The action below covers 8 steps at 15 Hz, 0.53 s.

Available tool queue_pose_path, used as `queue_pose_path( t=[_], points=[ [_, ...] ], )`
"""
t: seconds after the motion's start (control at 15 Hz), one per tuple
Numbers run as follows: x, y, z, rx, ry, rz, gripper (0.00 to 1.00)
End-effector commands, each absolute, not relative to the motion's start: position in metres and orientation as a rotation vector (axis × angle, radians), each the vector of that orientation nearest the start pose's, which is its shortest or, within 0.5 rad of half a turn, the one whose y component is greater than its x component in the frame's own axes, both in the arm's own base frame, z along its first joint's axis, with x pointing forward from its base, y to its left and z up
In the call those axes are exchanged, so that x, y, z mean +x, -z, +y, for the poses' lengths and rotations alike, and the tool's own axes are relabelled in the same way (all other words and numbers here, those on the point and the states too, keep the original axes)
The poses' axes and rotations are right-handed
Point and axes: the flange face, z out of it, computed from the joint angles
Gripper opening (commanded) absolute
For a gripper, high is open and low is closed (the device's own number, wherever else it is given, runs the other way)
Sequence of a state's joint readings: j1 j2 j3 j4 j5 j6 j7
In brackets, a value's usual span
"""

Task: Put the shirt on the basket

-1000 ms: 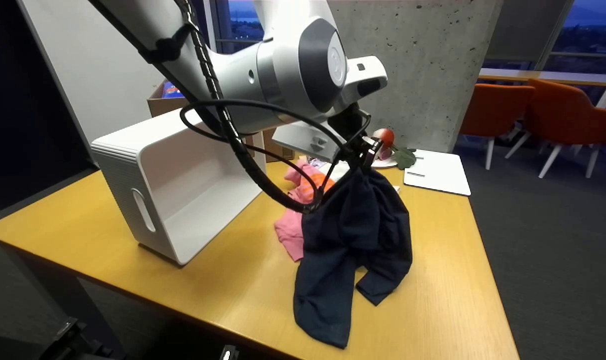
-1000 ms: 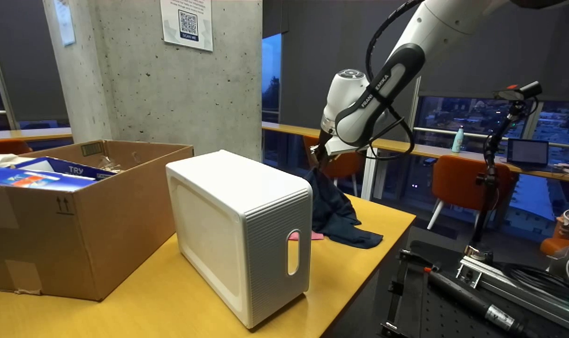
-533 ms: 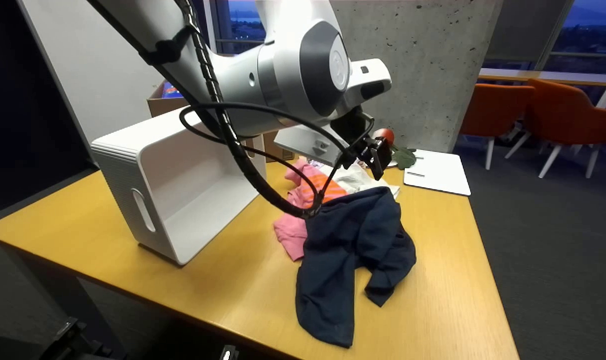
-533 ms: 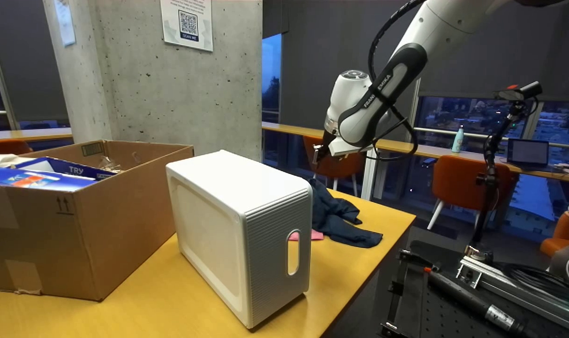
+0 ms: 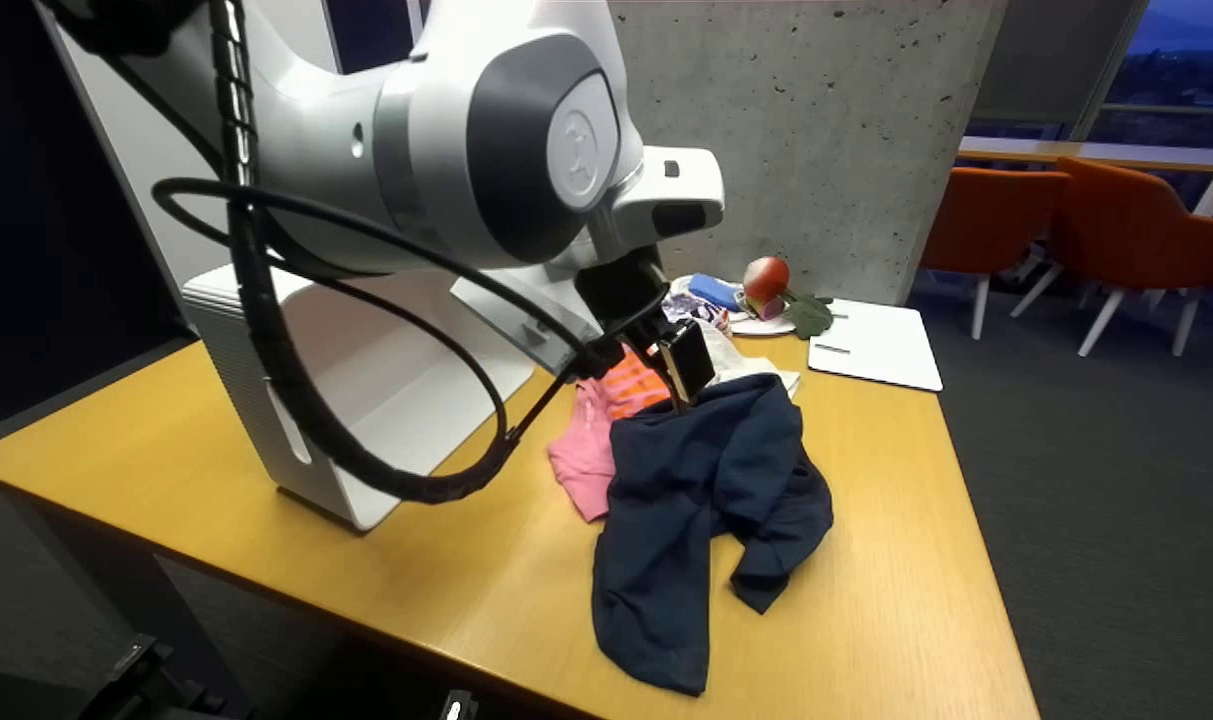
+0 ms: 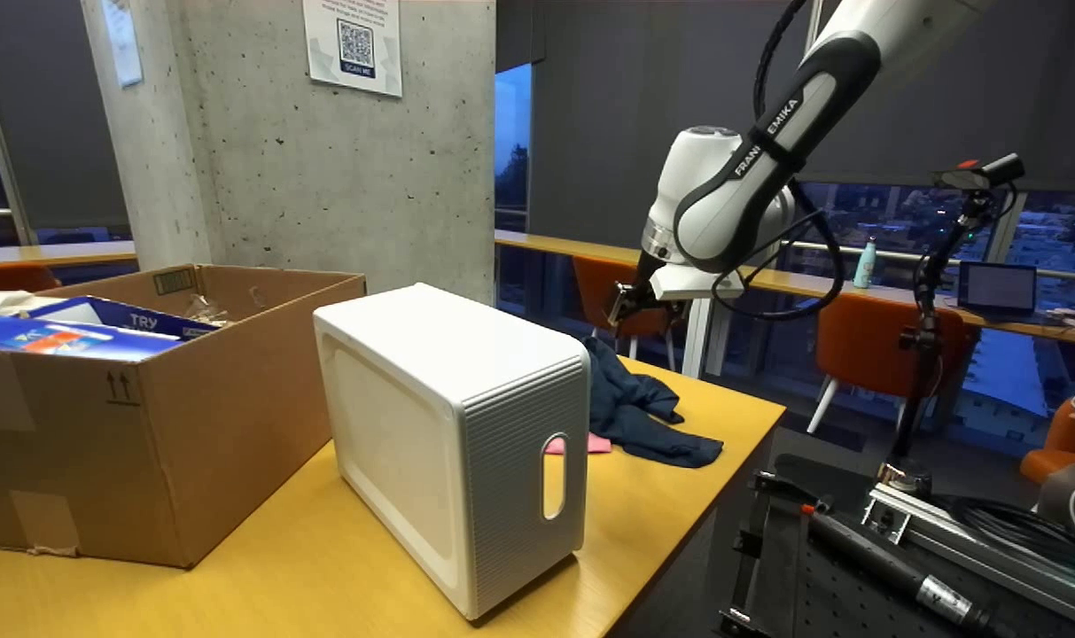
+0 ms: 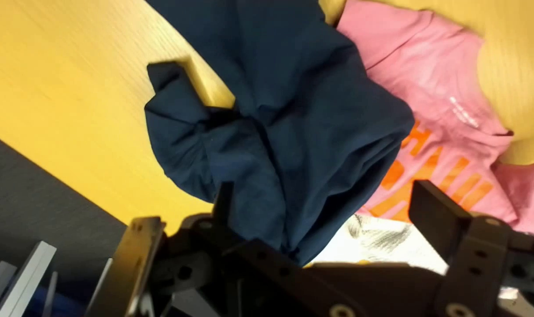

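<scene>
The dark navy shirt (image 5: 711,500) lies crumpled on the table in both exterior views, its sleeves spread toward the table's front edge. In the wrist view the shirt (image 7: 302,119) fills the middle, running down between and behind the finger tips. My gripper (image 7: 325,193) is open there, its jaws wide apart and gripping nothing. Seen from outside, the gripper (image 6: 630,306) hangs in the air above the shirt's upper end. The white basket (image 5: 231,350) stands on its side, its mouth facing the shirt. Its closed back shows where the basket (image 6: 386,443) hides part of the shirt.
A pink-and-orange garment (image 7: 434,79) lies partly under the shirt, beside a white cloth (image 7: 381,237). A brown cardboard box (image 6: 253,425) stands behind the basket. At the far end are a white board (image 5: 874,345) and a red-and-white toy vegetable (image 5: 766,280).
The jaws have opened and released the shirt, whose lifted top has sunk onto the table. Afterwards the arm shifted toward the basket's side in an exterior view.
</scene>
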State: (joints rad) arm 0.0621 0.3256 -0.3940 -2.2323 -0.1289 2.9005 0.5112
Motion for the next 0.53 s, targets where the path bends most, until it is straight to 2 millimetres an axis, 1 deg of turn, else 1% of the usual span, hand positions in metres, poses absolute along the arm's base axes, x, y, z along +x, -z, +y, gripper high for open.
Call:
queue_pose_path(
  t=[0.0, 0.07, 0.13, 0.2, 0.27, 0.47],
  points=[
    [0.518, -0.264, -0.156, -2.924, 0.779, 0.981, 1.00],
    [0.514, -0.261, -0.144, -2.912, 0.826, 0.916, 1.00],
    [0.529, -0.256, -0.157, -2.948, 0.747, 0.993, 1.00],
    [0.524, -0.250, -0.152, -2.945, 0.748, 0.974, 1.00],
    [0.524, -0.248, -0.151, -2.947, 0.739, 0.977, 1.00],
    [0.526, -0.251, -0.156, -2.945, 0.752, 0.987, 1.00]
  ],
)
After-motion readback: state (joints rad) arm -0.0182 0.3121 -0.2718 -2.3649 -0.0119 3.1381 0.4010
